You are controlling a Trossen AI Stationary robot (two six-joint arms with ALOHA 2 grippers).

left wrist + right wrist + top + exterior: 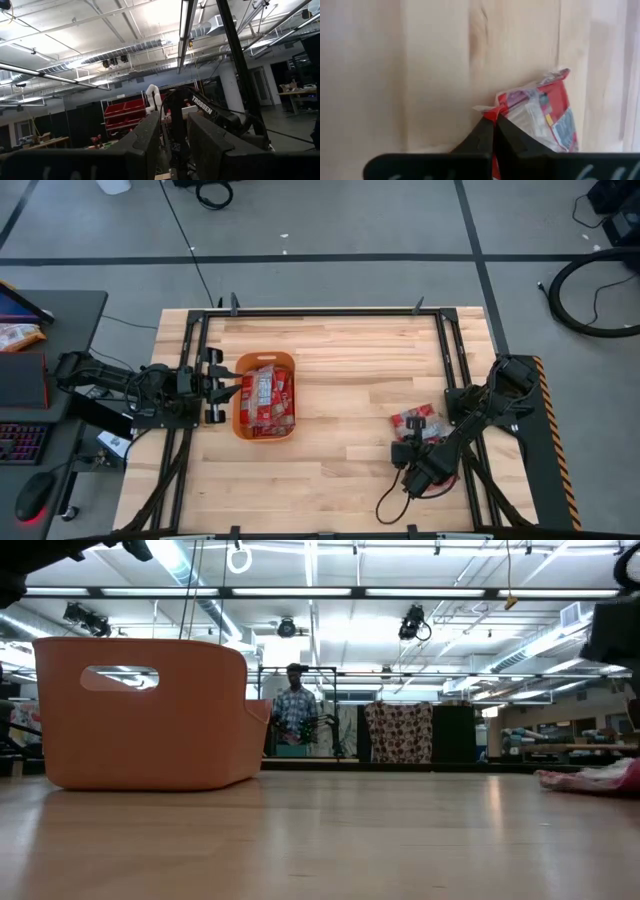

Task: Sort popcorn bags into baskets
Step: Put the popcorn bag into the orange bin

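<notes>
From above, you see the orange basket (265, 395) on the left part of the wooden table (340, 480), holding several red popcorn bags (266, 396) laid flat inside it. Your left gripper (222, 387) sits just beside the basket's left wall, fingers pointing at it and parted, holding nothing. Over on the right, a small cluster of loose bags (413, 420) lies on the bare wood, and your right gripper (404, 450) is down just on the near side of that cluster, its arm running off toward the table's right edge.

At table level, the basket (145, 710) stands large on the left with its handle slot facing you; the loose bags (592, 778) show as a low red-and-pale heap at the far right edge. A person (294, 710) stands in the room well behind the table.

In your left wrist view, the left gripper (172, 145) is tilted upward toward the ceiling, its two dark fingers (150, 137) standing apart with a clear gap and nothing between them.

In your right wrist view, the right gripper (493, 131) has its fingertips pressed together on the corner of one red bag (547, 117), which lies on the wood, so the jaws are clenched on that packet's edge.
</notes>
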